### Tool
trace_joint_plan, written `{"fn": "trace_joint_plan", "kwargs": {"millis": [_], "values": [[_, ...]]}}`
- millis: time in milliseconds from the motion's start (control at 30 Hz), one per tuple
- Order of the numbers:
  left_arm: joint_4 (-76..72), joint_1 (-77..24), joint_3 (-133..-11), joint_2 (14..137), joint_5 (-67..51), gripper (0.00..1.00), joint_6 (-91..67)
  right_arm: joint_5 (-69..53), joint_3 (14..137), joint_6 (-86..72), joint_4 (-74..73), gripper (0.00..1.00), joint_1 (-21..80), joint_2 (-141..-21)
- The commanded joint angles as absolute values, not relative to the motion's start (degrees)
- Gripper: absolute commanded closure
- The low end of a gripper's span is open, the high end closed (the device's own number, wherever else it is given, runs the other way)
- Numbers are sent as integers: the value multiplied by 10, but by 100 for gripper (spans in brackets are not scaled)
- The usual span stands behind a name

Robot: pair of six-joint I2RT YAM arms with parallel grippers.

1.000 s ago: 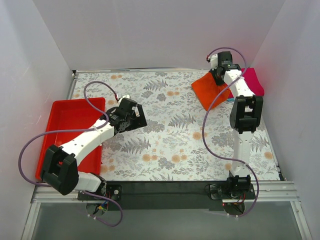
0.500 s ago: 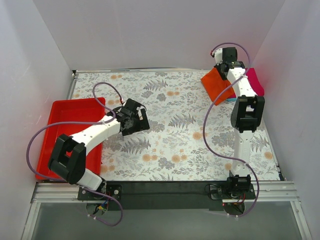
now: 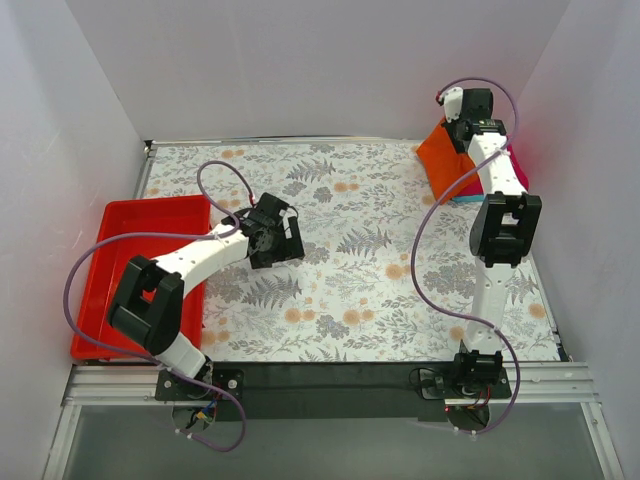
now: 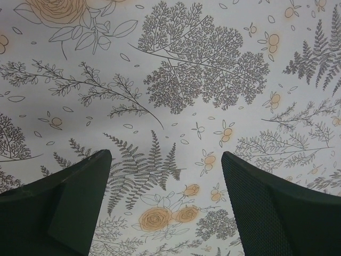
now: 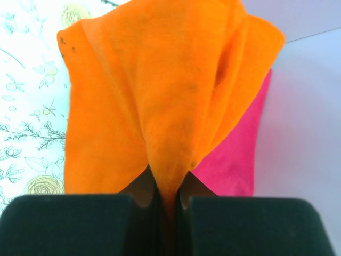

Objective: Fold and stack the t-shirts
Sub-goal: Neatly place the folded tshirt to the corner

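My right gripper (image 3: 462, 132) is shut on the folded orange t-shirt (image 3: 443, 158) and holds it lifted at the far right corner, over the folded magenta-pink t-shirt (image 3: 512, 165). In the right wrist view the orange cloth (image 5: 160, 90) hangs pinched between the fingers (image 5: 224, 224), with the pink shirt (image 5: 234, 154) beneath it. A thin strip of the teal t-shirt (image 3: 462, 198) shows under the pink one. My left gripper (image 3: 283, 245) is open and empty over the patterned table; in its wrist view the fingers (image 4: 277, 213) stand wide apart above the printed cloth.
A red plastic tray (image 3: 125, 235) lies at the left edge, with the left arm lying across its right side. White walls close in on the table at the back and both sides. The right wall is next to the shirt stack.
My right gripper has carried the orange t-shirt to the right and back, over the pink shirt. My left gripper has moved a little right, toward the table's middle.
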State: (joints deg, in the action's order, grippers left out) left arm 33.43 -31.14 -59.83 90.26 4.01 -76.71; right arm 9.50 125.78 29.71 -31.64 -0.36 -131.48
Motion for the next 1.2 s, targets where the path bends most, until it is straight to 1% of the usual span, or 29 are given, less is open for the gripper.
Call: {"fn": "trace_joint_plan", "kwargs": {"millis": [0, 133, 467, 867, 1167], "values": [[335, -309, -618, 903, 31, 22, -757, 69, 1267, 291, -267, 99, -18, -1255], [335, -309, -628, 917, 25, 22, -755, 33, 1275, 287, -266, 99, -25, -1252], [342, -309, -643, 940, 24, 23, -748, 28, 1278, 280, -257, 99, -47, -1266], [343, -309, -653, 962, 9, 23, -747, 115, 1226, 351, -188, 99, -48, -1304], [355, -309, -655, 967, 10, 23, -744, 181, 1200, 375, -137, 99, -48, -1350]]}}
